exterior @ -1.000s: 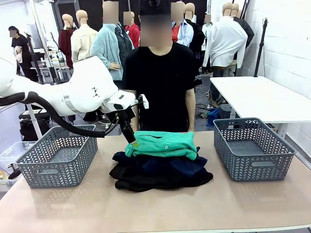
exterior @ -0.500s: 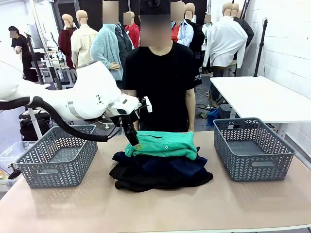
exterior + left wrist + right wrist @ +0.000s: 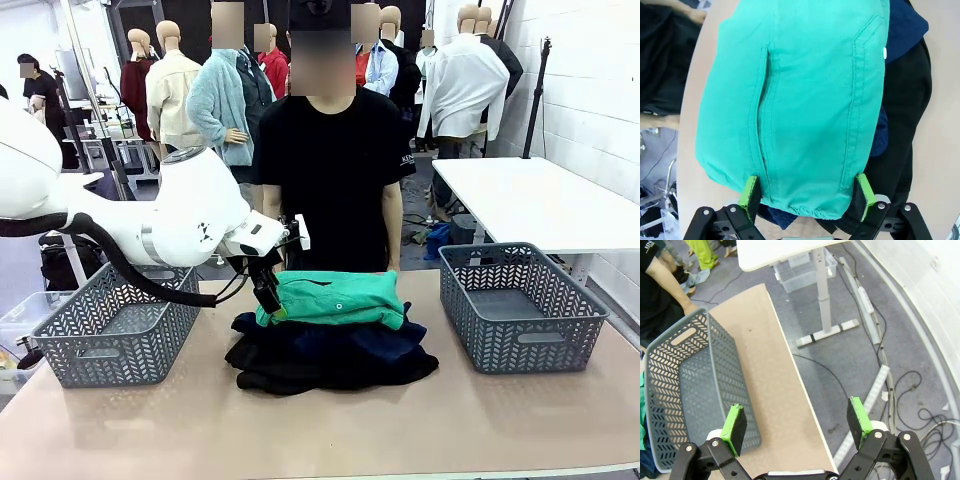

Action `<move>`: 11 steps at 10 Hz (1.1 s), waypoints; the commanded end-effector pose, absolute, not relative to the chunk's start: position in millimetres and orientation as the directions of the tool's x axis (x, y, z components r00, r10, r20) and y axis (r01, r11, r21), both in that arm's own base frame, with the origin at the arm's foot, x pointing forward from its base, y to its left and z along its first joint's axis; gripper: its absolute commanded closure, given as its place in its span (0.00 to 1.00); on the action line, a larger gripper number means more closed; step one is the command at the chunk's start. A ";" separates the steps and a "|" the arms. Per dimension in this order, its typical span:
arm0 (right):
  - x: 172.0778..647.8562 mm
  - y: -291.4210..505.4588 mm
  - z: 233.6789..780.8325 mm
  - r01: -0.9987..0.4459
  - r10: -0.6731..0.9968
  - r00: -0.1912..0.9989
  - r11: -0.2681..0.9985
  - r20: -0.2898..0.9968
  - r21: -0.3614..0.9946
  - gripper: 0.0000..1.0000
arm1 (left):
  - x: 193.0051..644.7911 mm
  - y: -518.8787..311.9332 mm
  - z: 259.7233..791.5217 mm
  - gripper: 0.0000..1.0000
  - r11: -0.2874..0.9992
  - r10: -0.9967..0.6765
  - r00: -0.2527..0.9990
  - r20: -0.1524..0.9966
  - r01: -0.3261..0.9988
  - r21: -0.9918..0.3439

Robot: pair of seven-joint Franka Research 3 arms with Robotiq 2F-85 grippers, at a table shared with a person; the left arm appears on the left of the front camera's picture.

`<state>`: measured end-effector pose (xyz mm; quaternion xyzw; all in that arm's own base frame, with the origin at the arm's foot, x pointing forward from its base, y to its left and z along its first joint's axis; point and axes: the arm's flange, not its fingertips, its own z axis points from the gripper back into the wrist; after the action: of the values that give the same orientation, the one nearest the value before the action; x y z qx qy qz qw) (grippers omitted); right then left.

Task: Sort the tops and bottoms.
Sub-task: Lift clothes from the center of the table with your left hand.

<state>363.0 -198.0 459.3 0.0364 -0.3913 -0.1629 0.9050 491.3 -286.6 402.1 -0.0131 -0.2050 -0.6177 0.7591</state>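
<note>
Left fingers [image 3: 749,192] wide — astride green shirt [image 3: 805,100] edge | right fingers [image 3: 734,427] wide — over table [image 3: 767,365] edge

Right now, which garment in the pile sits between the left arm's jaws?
The green shirt, the top one; its end lies between the open jaws. The navy shirt and the black garment lie under it.

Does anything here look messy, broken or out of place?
Nothing looks damaged or spilled. The only untidy spot is the middle heap: the green shirt lies on a rumpled navy shirt, with black cloth bulging out beneath.
</note>
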 end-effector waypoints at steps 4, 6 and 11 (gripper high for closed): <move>362.2 -200.5 456.8 0.260 -0.322 0.643 0.945 0.695 0.197 0.00 | 488.3 -286.5 402.4 0.80 0.248 -0.928 0.165 0.335 0.943 0.223; 362.2 -200.5 456.8 0.260 -0.322 0.643 0.945 0.695 0.197 0.00 | 488.6 -285.8 405.5 1.00 0.255 -0.922 0.174 0.346 0.945 0.204; 362.2 -200.5 456.8 0.260 -0.322 0.643 0.945 0.695 0.197 0.00 | 478.6 -279.9 444.4 1.00 0.285 -0.885 0.202 0.420 0.947 0.145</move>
<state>363.0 -198.0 459.3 0.0364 -0.3913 -0.1629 0.9050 482.3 -289.5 430.1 -0.0541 -0.2125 -0.5905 0.7766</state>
